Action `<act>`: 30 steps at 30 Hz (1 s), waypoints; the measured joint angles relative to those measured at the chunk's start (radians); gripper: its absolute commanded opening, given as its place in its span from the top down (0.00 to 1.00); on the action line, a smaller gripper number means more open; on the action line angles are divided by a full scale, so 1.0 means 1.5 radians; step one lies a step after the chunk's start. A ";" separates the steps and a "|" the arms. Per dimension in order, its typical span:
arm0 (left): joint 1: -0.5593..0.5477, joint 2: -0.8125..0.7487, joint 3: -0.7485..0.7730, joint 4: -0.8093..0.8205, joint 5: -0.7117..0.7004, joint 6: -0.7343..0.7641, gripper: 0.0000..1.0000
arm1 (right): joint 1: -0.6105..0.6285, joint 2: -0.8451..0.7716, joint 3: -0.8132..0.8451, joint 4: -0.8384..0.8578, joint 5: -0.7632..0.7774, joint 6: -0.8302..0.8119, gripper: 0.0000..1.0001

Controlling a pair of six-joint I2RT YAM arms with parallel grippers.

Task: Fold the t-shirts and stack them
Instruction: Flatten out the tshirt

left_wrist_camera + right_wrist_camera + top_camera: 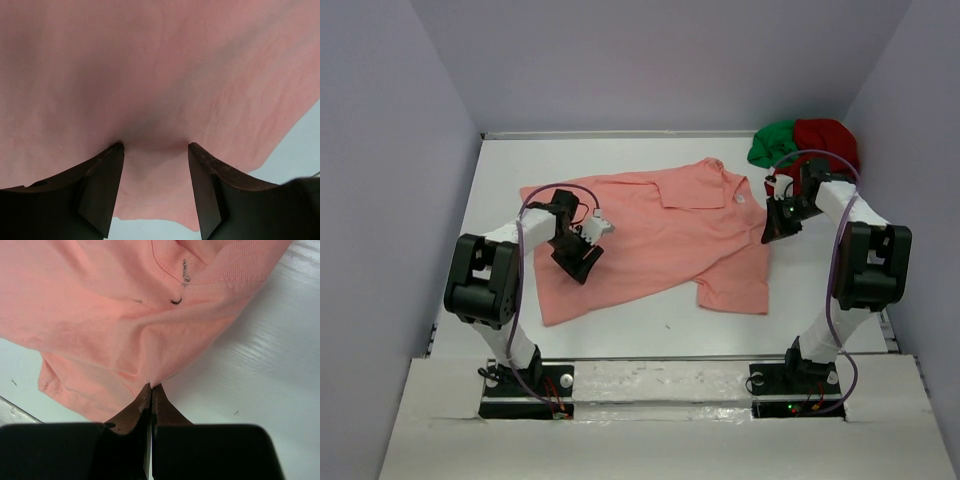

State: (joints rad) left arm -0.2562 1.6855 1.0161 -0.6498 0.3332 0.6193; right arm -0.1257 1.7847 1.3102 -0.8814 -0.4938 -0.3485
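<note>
Your right gripper [151,387] was pinched on the salmon-pink shirt [660,235] mid-table, your left gripper [155,145] rested open-jawed on it, and nothing was folded, the dark red shirt [830,140] and green shirt [772,143] lying bunched far right.

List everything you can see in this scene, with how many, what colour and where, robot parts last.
salmon-pink t-shirt: one, salmon-pink, spread out mid-table
green t-shirt: one, green, bunched at the far right corner
dark red t-shirt: one, dark red, bunched against the green one's right side
table: one, white, under everything
walls: three, pale lilac, around the table
left arm and right arm: two, white and black, bases at the near edge
left pincer: one, black, open, tips on the salmon-pink t-shirt
right pincer: one, black, shut on the salmon-pink t-shirt's right edge
</note>
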 measured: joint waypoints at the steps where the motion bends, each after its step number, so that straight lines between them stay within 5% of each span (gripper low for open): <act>1: 0.000 0.002 0.002 0.005 -0.002 -0.005 0.33 | 0.000 -0.003 0.000 -0.002 0.001 0.000 1.00; 11: -0.003 0.016 0.015 0.048 -0.058 -0.051 0.34 | 0.000 -0.009 0.000 -0.020 0.005 -0.001 1.00; 30: -0.009 0.092 0.140 0.175 -0.311 -0.125 0.37 | 0.000 -0.009 0.001 -0.026 -0.005 0.001 1.00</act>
State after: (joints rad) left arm -0.2703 1.8229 1.2266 -0.3866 -0.1329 0.4324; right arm -0.1257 1.7714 1.3121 -0.9207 -0.5011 -0.3477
